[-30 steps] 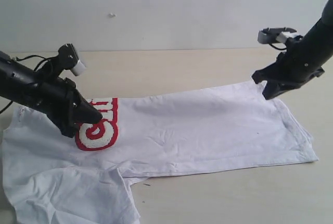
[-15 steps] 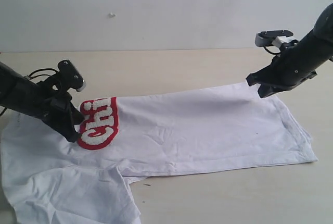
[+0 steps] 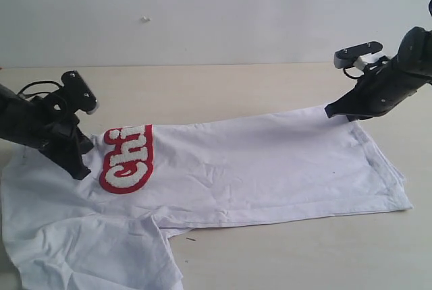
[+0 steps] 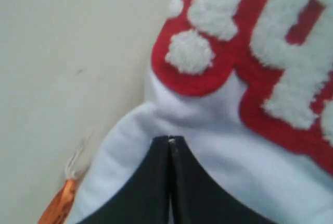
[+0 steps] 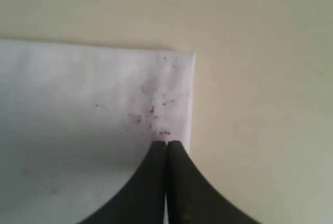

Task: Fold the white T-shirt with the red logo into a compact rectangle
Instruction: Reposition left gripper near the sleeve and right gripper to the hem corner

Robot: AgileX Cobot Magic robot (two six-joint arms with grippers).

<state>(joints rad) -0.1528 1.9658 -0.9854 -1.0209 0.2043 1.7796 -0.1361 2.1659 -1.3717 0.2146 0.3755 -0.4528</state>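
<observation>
T-shirt [image 3: 270, 168] lies spread on the table [image 3: 223, 88], red logo [image 3: 127, 162] near the left edge. Left gripper [image 3: 79, 170], squeezed together, sits beside the logo; right gripper [image 3: 331, 111], squeezed together too, sits at the shirt's far corner.

Bare tabletop [image 3: 223, 91] lies open at the far middle and near right. The white T-shirt [image 3: 256, 168] covers the centre and near left. The left arm [image 3: 34, 125] blocks the left edge and the right arm [image 3: 391, 81] the far right.

Beige tabletop [image 3: 270, 88], white wall [image 3: 236, 7].
</observation>
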